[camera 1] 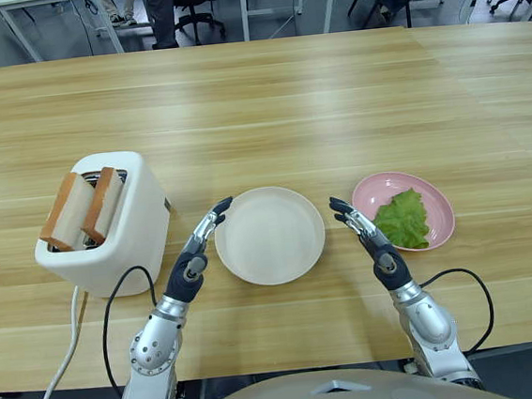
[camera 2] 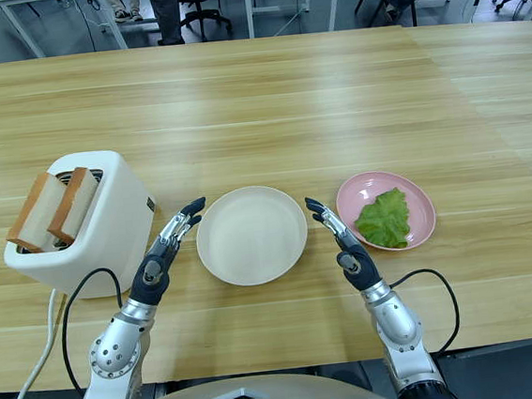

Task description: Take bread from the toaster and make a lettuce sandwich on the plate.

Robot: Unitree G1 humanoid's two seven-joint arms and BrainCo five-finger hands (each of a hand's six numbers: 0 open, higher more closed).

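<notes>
Wood-grain table (camera 1: 314,110) all over, lol. Spotted a white toaster (camera 1: 119,242) at lower left with two bread slices (camera 1: 83,209) poking up out of its slots. Saw a cream plate (camera 1: 270,237) at bottom centre and a pink plate (camera 1: 378,187) just right of it, carrying the lettuce (camera 1: 403,219). Found the left hand (camera 1: 194,255) just beside the cream plate's left edge and the right hand (camera 1: 372,238) between the two plates, both with fingers stretched out straight, close together, gripping nothing.
</notes>
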